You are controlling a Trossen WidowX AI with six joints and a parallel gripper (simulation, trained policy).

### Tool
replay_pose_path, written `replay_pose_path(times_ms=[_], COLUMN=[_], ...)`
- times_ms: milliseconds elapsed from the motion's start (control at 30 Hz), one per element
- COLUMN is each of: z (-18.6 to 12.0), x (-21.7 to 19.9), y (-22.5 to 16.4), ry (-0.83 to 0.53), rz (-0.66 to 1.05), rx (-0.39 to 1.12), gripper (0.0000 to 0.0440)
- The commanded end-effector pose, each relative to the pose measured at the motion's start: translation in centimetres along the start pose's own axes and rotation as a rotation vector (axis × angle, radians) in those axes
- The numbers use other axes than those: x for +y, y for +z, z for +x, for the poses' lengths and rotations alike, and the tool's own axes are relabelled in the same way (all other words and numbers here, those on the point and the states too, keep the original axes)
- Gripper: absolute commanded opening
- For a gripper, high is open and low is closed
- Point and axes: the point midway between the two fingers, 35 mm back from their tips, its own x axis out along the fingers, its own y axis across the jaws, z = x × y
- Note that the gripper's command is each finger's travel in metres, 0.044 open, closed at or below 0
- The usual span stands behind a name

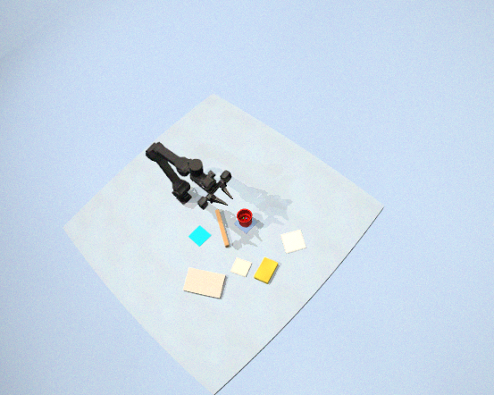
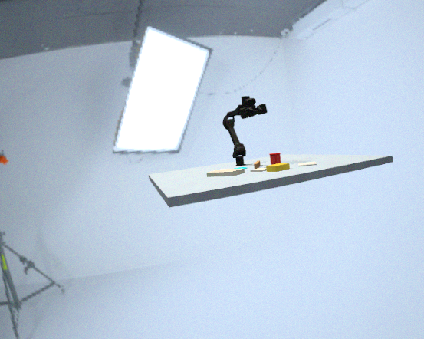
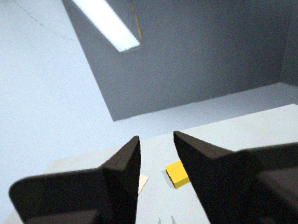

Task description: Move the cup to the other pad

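The red cup (image 1: 245, 222) (image 2: 274, 158) is the reference for all positions, with left, right, above and below read in the top view. The cup stands upright on the blue pad (image 1: 246, 230), with small marbles (image 1: 245, 218) visible inside. The gripper (image 1: 230, 201) (image 2: 256, 110) (image 3: 156, 138) is raised, apart from the cup and to its upper left; its fingers are released and partly spread, grasping nothing. The orange bar (image 1: 222, 229) (image 2: 257, 164) lies just left of the cup, between it and the cyan pad (image 1: 199, 236) (image 2: 241, 168). The white square (image 1: 293, 241) (image 2: 307, 164) lies to the cup's lower right. Below the cup are the small cream tile (image 1: 241, 267) (image 2: 258, 169) and, slightly right, the yellow block (image 1: 266, 271) (image 2: 278, 167) (image 3: 177, 175). The beige slab (image 1: 205, 283) (image 2: 225, 172) lies to the cup's lower left.
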Motion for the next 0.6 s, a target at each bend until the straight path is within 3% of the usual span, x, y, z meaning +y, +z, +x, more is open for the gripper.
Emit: replay_pose_path(times_ms=[0, 567], z=[0.7, 2.7], x=[0.5, 2.2], y=[-0.1, -0.3], ry=[0.010, 0.001], rz=[0.041, 0.231], rx=[0.048, 0.243], gripper=[0.0144, 0.0152])
